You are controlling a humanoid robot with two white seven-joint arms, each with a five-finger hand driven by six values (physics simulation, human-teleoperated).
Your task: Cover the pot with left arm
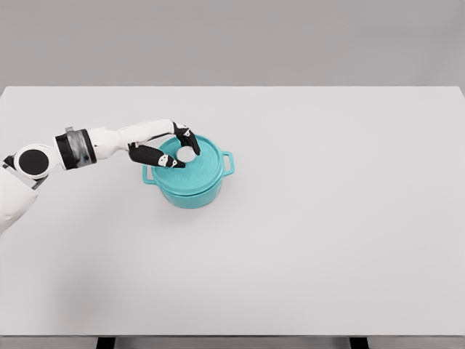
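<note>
The pot (190, 190) is a flat teal all over, body and both side handles alike, and the lid (196, 169) sitting on it is the same teal, with faint concentric rings shading its top. The lid's knob (187, 154) is white. The left hand (168, 147) is white across the palm, while its fingers (156, 157) are black with small white marks near the tips. The left arm (109, 142) is white, broken by a band of grey and black at the wrist and a black disc at the elbow joint. The table (327, 233) is plain white, unpatterned, against a grey backdrop
</note>
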